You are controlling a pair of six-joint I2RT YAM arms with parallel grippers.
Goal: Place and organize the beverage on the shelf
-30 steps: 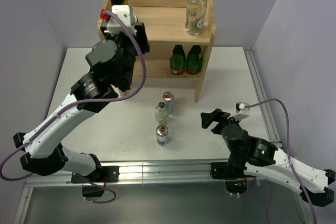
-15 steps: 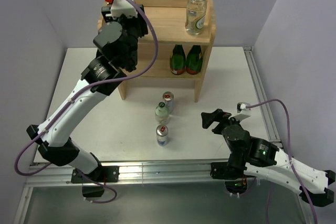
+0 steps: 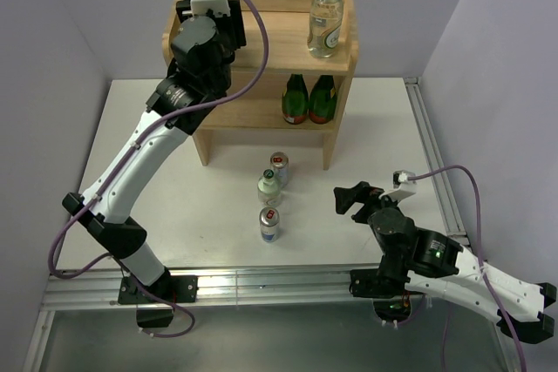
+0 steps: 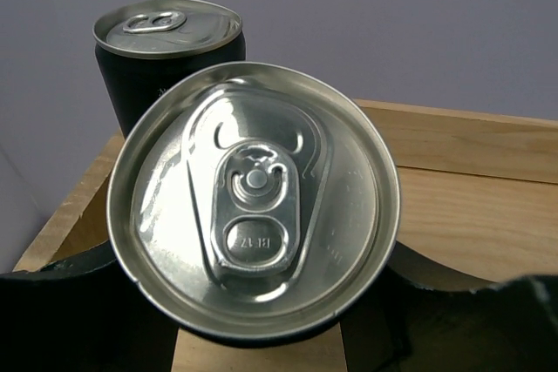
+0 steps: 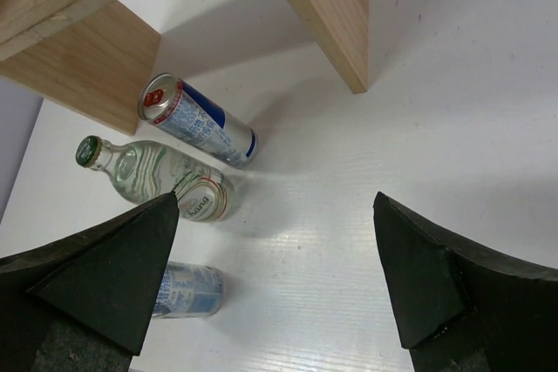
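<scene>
Observed: left pincer (image 4: 270, 311), pinching a black can (image 4: 253, 215), has advanced to the shelf (image 3: 279, 37) rear-left corner beside the second black can (image 4: 166, 50) (release pending); right pincer (image 5: 279, 285) spread, idle.

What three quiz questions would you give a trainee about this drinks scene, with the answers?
1. How many drinks are on the table rather than on the shelf?
2. True or false: the right gripper is holding a bottle.
3. What does the left gripper hold? A) black can B) green-capped bottle C) silver can
Key: 1) three. 2) false; it is open and empty. 3) A.
</scene>
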